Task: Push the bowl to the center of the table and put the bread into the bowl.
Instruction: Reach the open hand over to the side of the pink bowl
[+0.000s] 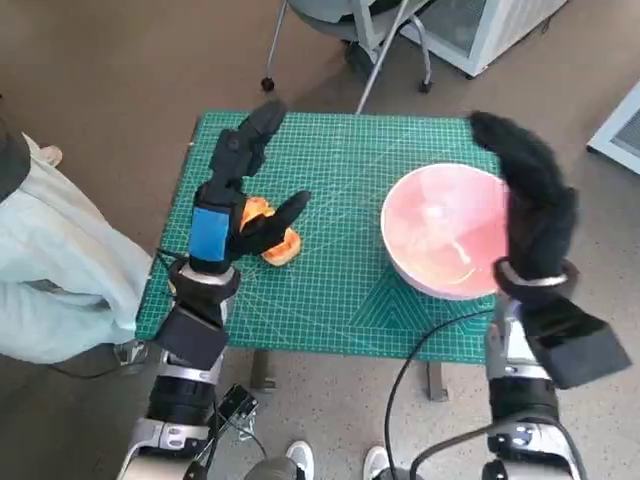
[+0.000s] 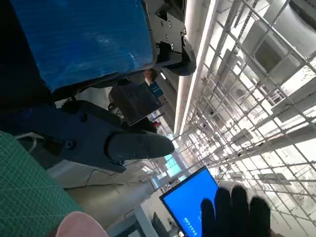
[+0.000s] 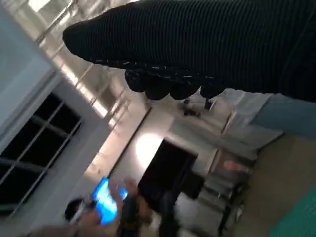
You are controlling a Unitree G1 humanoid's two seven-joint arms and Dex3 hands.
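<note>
Over the table's right side, the right robot hand (image 1: 530, 205) stands upright in its glove, fingers straight and together, holding nothing, well above the right rim of the pink bowl (image 1: 445, 230), not touching it. Left robot hand (image 1: 245, 195) hovers over the left part of the table (image 1: 340, 290), fingers spread, nothing held, one finger reaching across the bread (image 1: 272, 238) below it. Bread lies on the green mat, well apart from the bowl.

Progress, as a judgement: bowl sits right of center, so the push looks barely begun or not begun; bread is not picked up, not in the bowl. Both steps left.

Hard to see: bread is partly covered by the left hand. Left wrist view shows mostly ceiling plus a sliver of bowl rim. Right wrist view is blurred; the glove fills the top, a person with a lit screen is barely readable.
</note>
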